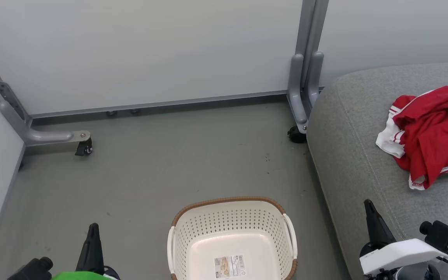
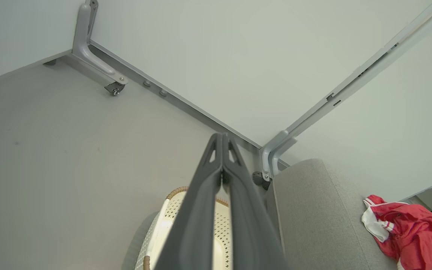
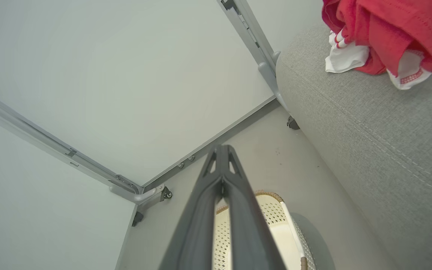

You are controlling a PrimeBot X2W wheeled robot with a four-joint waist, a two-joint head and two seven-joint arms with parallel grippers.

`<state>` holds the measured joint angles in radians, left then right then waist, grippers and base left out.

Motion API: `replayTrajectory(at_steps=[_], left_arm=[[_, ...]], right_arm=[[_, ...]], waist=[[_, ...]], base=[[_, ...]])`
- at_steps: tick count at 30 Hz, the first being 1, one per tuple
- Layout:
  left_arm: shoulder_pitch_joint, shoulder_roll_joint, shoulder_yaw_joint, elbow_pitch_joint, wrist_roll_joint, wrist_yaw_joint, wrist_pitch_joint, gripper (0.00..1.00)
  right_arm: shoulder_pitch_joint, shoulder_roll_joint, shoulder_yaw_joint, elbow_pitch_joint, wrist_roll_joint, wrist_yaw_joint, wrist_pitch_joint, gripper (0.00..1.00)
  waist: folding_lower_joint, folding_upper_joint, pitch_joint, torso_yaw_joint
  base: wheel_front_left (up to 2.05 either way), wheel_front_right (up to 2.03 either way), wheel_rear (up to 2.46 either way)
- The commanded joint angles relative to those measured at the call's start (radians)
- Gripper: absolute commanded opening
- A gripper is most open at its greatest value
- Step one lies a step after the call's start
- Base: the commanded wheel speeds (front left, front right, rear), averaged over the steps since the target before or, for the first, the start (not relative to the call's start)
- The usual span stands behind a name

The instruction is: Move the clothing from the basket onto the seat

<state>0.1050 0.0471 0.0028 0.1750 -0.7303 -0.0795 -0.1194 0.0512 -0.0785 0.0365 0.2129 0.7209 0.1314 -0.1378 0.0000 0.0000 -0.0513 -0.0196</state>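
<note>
You see clothing (image 1: 432, 134): red, with white trim and a red-striped white band. Basket (image 1: 228, 223): cream-white, dotted all over with perforations, brown woven-look rim. Seat (image 1: 348, 163): grey woven fabric. Floor (image 1: 150, 167): dull grey, you note dark specks. Walls (image 1: 150, 50): pale grey-white.

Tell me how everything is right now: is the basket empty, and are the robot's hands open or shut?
clothing: crumpled in a heap on the seat.
basket: upright on the floor, empty apart from its sticker.
seat: carrying the clothing.
left gripper: shut, holding nothing.
right gripper: shut, holding nothing.
</note>
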Motion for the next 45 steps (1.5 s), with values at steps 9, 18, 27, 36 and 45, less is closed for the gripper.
replayTrajectory(at_steps=[9, 18, 27, 36, 45], left_arm=[[-0.061, 0.010, 0.021, 0.003, -0.146, -0.012, 0.035, 0.00], [-0.084, 0.011, 0.033, 0.012, -0.255, -0.018, 0.063, 0.00], [-0.106, 0.011, 0.045, 0.022, -0.356, -0.024, 0.089, 0.00], [-0.127, 0.012, 0.055, 0.030, -0.450, -0.029, 0.114, 0.00], [-0.147, 0.012, 0.065, 0.038, -0.533, -0.035, 0.136, 0.00]], right_arm=[[-0.052, -0.007, -0.020, -0.005, 0.152, 0.000, 0.034, 0.00], [-0.069, -0.006, -0.034, 0.000, 0.265, 0.000, 0.062, 0.00], [-0.084, -0.005, -0.047, 0.005, 0.369, 0.000, 0.088, 0.00], [-0.097, -0.003, -0.060, 0.009, 0.465, 0.000, 0.112, 0.00], [-0.111, -0.001, -0.072, 0.013, 0.551, 0.000, 0.136, 0.00]], waist=[[0.0000, 0.0000, 0.006, 0.002], [0.0000, 0.0000, 0.011, 0.004], [0.0000, 0.0000, 0.016, 0.006], [0.0000, 0.0000, 0.021, 0.008], [0.0000, 0.0000, 0.027, 0.010]], base=[[0.00, 0.00, 0.00], [0.00, 0.00, 0.00], [0.00, 0.00, 0.00], [0.00, 0.00, 0.00], [0.00, 0.00, 0.00]])
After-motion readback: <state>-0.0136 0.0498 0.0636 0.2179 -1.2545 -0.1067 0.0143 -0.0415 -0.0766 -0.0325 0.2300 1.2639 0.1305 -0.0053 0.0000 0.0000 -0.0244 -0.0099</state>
